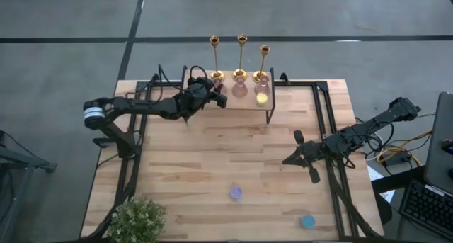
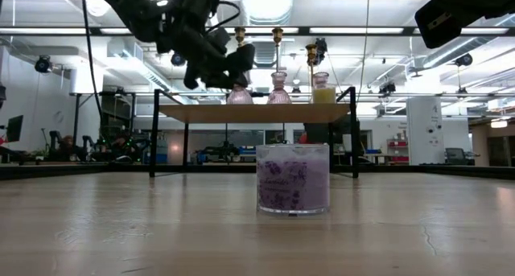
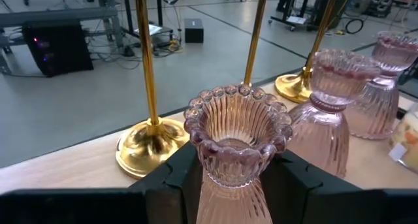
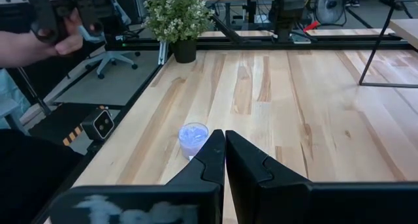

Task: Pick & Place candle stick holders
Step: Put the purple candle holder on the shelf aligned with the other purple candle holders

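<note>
My left gripper (image 3: pixel 230 185) is clamped on a pink ribbed glass holder (image 3: pixel 236 136) at the raised shelf (image 1: pixel 205 101), and the three gold candlesticks (image 1: pixel 241 57) stand untouched along its far edge; my right gripper (image 4: pixel 225 160) waits closed over the table's right side.

A wooden table (image 1: pixel 233 158) bears a small raised shelf (image 1: pixel 248 100) at its far edge. On the shelf stand three ribbed pink glass holders (image 3: pixel 236 149) and, at the right end, a yellow candle (image 1: pixel 262 98). A purple candle (image 1: pixel 236 193) sits near the table's front centre, a blue candle (image 1: pixel 308 221) further right. A potted plant (image 1: pixel 136 219) occupies the near left corner.
</note>
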{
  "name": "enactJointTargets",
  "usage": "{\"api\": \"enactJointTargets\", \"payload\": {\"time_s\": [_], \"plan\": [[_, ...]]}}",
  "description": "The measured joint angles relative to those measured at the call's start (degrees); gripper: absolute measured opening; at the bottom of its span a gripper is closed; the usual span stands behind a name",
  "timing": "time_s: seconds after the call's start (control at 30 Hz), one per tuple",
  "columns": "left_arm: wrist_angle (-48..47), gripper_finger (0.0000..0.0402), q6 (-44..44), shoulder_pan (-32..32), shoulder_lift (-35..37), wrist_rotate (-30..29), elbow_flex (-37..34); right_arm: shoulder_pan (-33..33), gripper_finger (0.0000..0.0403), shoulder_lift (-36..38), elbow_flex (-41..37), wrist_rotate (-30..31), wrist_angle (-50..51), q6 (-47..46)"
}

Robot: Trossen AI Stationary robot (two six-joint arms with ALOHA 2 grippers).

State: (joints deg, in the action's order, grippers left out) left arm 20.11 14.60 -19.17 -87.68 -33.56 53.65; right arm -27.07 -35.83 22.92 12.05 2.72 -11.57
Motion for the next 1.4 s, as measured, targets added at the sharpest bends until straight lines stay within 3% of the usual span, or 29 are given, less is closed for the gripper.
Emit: {"api": "enactJointTargets", "payload": {"time_s": [0.73, 1.4], "plan": [[9.3, 0.0133, -6.0, -2.1, -3.6, 1.5, 0.1, 0.0, 0.0008, 0.0, 0.0, 0.0, 0.0, 0.0], [7.9, 0.0147, -6.2, -2.4, -3.7, 1.4, 0.0, 0.0, 0.0008, 0.0, 0.0, 0.0, 0.0, 0.0]]}}
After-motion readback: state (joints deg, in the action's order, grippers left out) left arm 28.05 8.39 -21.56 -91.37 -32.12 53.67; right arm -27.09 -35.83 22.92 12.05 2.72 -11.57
